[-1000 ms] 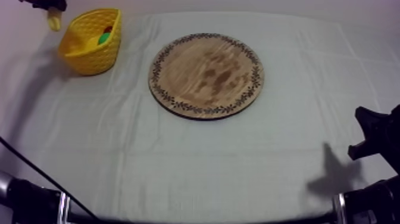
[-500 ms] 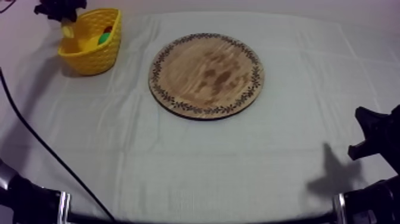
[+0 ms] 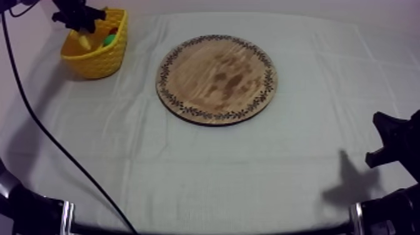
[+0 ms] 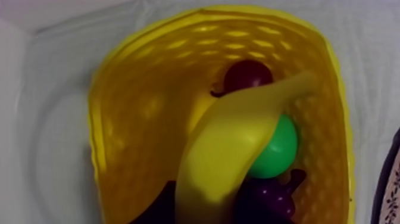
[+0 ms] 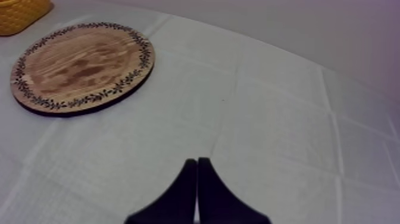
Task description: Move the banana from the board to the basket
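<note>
The left gripper [image 3: 80, 26] clamps the banana [image 4: 229, 149], which hangs tip-down inside the yellow basket [image 3: 94, 59] at the far left corner of the table [image 3: 250, 175] (small red fruit [image 4: 247, 74], pear [image 4: 278, 146] and grapes [image 4: 271, 199] lie beneath). The right gripper [image 5: 197, 164], fingers pressed together, sits by the right edge, well apart from the wooden board [image 3: 216, 79].
</note>
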Available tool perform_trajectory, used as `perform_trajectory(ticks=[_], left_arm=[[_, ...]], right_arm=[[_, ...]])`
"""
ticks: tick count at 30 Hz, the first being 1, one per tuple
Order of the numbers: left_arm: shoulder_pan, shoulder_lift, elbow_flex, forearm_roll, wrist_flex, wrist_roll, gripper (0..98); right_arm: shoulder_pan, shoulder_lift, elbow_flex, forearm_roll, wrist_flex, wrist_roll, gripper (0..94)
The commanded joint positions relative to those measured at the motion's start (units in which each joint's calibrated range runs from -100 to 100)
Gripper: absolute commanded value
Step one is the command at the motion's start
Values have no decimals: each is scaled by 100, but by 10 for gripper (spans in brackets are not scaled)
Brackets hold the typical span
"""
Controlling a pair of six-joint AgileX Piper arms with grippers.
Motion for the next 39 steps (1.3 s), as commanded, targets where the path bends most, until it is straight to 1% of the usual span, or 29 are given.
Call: perform_trajectory(ticks=[1, 2, 3, 4, 6, 7, 8, 9, 11, 16, 21, 24, 26, 31, 33, 36, 39], left_arm=[[22, 9, -18, -6, 6, 20, 307], [34, 13, -26, -7, 6, 35, 340], [44, 16, -35, -5, 6, 49, 394], [51, 20, -44, 3, 31, 45, 477], [62, 26, -84, 32, 142, -7, 694], [73, 27, -119, 46, 218, -41, 774], [82, 28, -156, 58, 276, -71, 829], [89, 26, -186, 66, 302, -85, 868], [97, 20, -228, 77, 320, -101, 915], [103, -12, -264, 82, 335, -84, 950], [80, -150, -213, 65, 324, -35, 915], [33, -371, -103, 84, 274, -48, 849], [-4, -588, 13, 89, 175, -53, 761], [-111, -1308, 436, 133, -128, -159, 445], [-153, -1645, 617, 182, -177, -245, 352], [-184, -2183, 928, 218, -187, -345, 281], [-194, -2770, 1323, 230, -182, -443, 253]], right_arm=[[0, 0, -3, 0, -1, 0, 3], [0, 0, -3, 0, -1, 0, 3], [0, 0, -3, 0, -1, 0, 3], [0, 0, -3, 0, -1, 0, 3], [0, 0, -3, 0, -1, 0, 3], [0, 0, -3, 0, -1, 0, 3], [0, 0, -3, 0, -1, 0, 3], [0, 0, -3, 0, -1, 0, 3], [0, 0, -3, 0, -1, 0, 3], [0, 0, -3, 0, -1, 0, 3], [0, 0, -3, 0, -1, 0, 3], [0, 0, -3, 0, -1, 0, 3], [0, 0, -3, 0, -1, 0, 3], [0, 0, -3, 0, -1, 0, 3], [0, 0, -3, 0, -1, 0, 3], [0, 0, -3, 0, -1, 0, 3], [0, 0, -3, 0, -1, 0, 3]])
